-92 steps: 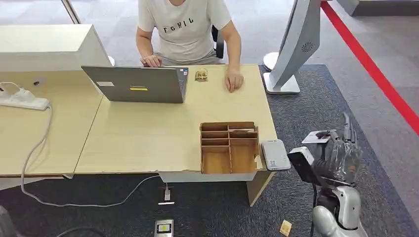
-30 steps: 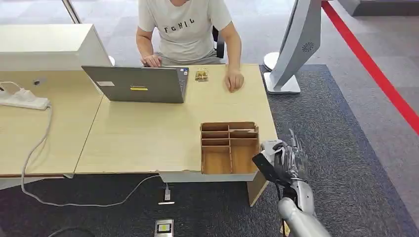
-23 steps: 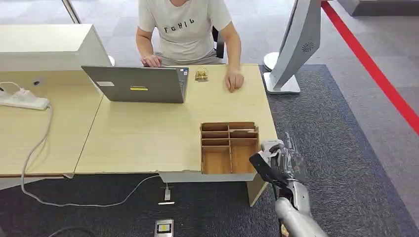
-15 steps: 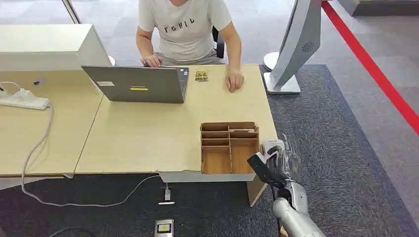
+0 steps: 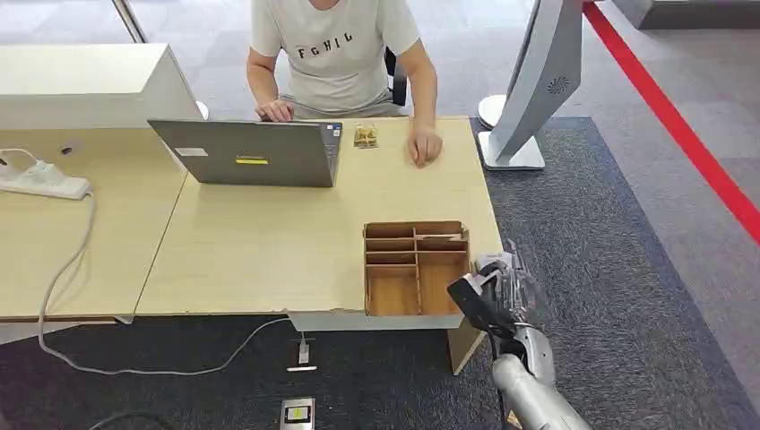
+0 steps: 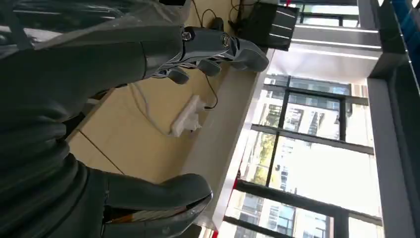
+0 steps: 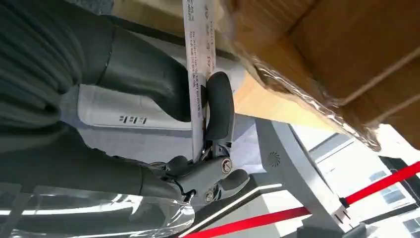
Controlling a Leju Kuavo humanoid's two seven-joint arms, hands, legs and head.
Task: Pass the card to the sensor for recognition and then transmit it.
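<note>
- Grey carpet point(image 5: 627, 269) is running under a pale wooden table point(image 5: 269, 242) in my head view, with a red floor stripe point(image 5: 681, 134) crossing the far right. A person in a white shirt point(image 5: 336, 54) is sitting at the far edge, one hand by a grey laptop point(image 5: 251, 154), the other lying flat on the wood.
- Near the table's near-right corner, a wooden divided tray point(image 5: 415, 267) is sitting. Just right of it, my right hand point(image 5: 504, 291) is hovering over the sensor point(image 5: 492, 265), a light grey pad at the table's right edge; the hand is hiding most of it. A white stand point(image 5: 533, 81) is leaning up on the far right, and a white power strip point(image 5: 40, 182) is lying far left.
- From the left wrist view, I am seeing my left hand point(image 6: 148, 119) with thumb and fingers point(image 6: 218, 47) spread apart, holding nothing, the table and power strip point(image 6: 187, 116) beyond it.
- From the right wrist view, my right hand point(image 7: 198, 114) is pinching the card point(image 7: 197, 64), a thin white one seen edge-on, between the thick thumb and a dark finger. The card is sitting close over the grey sensor point(image 7: 114, 111), though I cannot tell whether they are touching. The tray's point(image 7: 322, 54) wooden wall is just beside it.
</note>
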